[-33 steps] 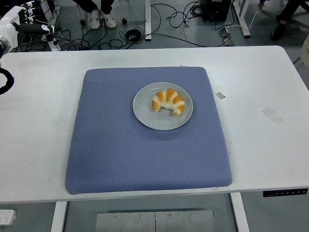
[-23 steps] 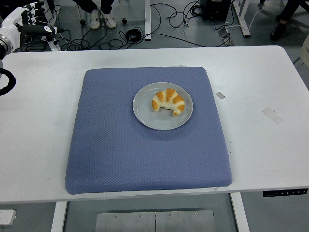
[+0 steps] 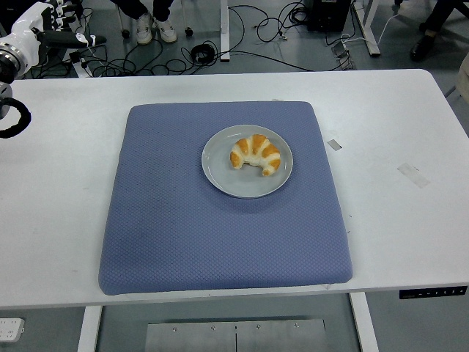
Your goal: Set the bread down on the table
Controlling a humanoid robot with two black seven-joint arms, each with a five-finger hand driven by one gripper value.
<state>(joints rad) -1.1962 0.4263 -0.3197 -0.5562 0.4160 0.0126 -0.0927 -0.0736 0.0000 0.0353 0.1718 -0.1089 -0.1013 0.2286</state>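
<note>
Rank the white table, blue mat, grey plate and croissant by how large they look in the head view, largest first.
1. white table, reaching both side edges of the picture.
2. blue mat, covering the table's middle.
3. grey plate, lying on the mat.
4. croissant, lying within the plate's rim.
No ties; each contains the next.

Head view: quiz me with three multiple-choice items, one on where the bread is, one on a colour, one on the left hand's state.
1. Where does the golden crescent-shaped croissant lie?
A. on the round grey plate
B. on the bare white table
C. in a hand

2. What colour is the square padded mat under the plate?
A. red
B. blue
C. green

3. The white left hand is
A. grasping the croissant
B. pressing the mat
C. holding nothing, at the far left corner

Answers: 1 A, the croissant sits inside the plate's rim. 2 B, the mat is blue. 3 C, the hand is far from the plate.
</note>
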